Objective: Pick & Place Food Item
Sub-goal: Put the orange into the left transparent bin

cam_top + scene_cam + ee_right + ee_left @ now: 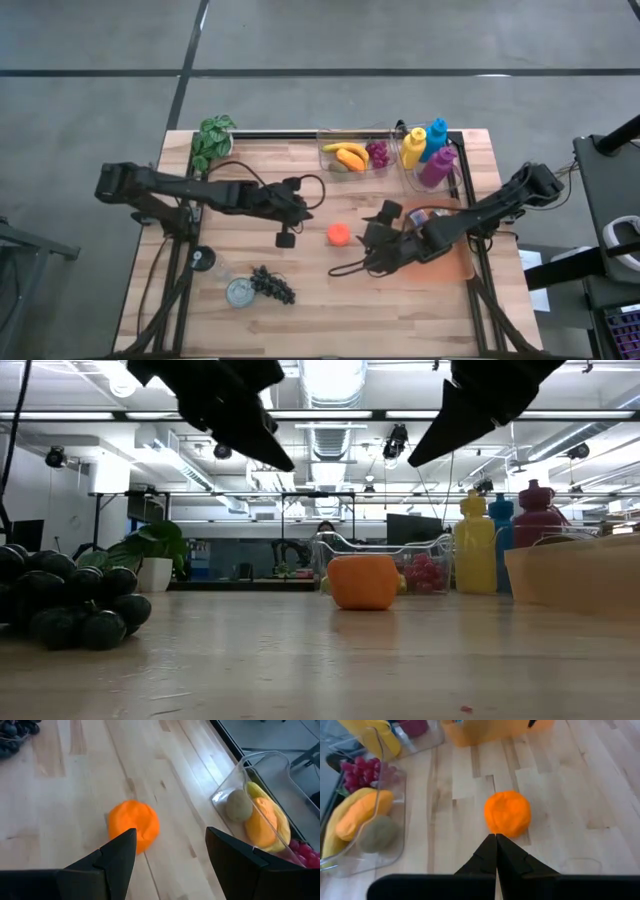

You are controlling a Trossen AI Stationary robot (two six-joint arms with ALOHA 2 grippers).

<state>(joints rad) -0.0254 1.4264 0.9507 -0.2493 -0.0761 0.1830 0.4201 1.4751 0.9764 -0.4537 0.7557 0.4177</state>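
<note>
Orange: an orange food item (338,234) lies on the bare wooden table (300,320), near the middle, between the two grippers; nothing touches it. In the low view (363,581) it sits on the boards, both arms hanging above it.
Right gripper: the right gripper (170,851) hovers just right of the orange, fingers spread apart and empty; the orange (133,826) shows just beyond the gap between them.
Left gripper: the left gripper (496,839) is left of the orange, tips pressed together and holding nothing; the orange (507,813) lies just past its tips.
Clear bin: a clear container (352,155) at the far edge holds a banana (342,147), an orange-yellow fruit (352,159) and red grapes (378,153).
Bottles: yellow (414,148), blue (436,135) and purple (438,166) bottles stand in a second clear bin to the right of that.
Orange tray: an orange tray (452,268) lies under the right arm.
Dark grapes: a dark bunch (272,284) lies at the near left, beside a round can (239,292).
Plant: a small leafy plant (212,140) stands at the far left corner.
</note>
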